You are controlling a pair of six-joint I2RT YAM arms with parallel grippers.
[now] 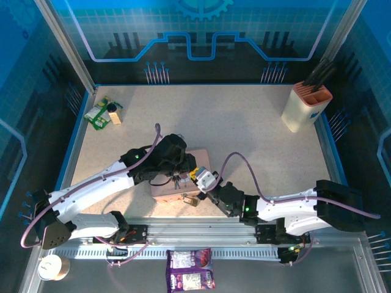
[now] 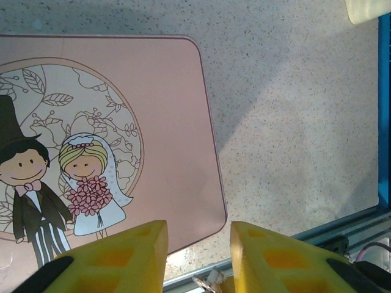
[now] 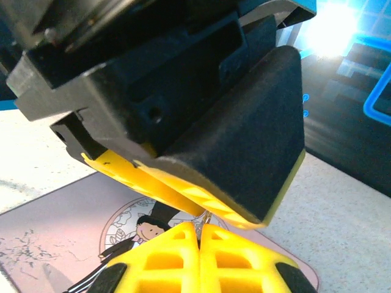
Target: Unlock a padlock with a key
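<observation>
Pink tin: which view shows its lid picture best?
Left wrist: the pink tin, with its bride-and-groom drawing, is close and sharp. Top external shows it small, partly under the arms; right wrist catches part of the lid.

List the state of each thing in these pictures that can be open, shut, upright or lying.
pink tin: lid shut, lying flat on the table.
padlock: at the tin's near edge; locked or unlocked, too small to tell.
left gripper: fingers apart, above the tin's corner.
right gripper: shut, fingertips pressed together.
knife block: upright, with dark handles sticking out of it.
</observation>
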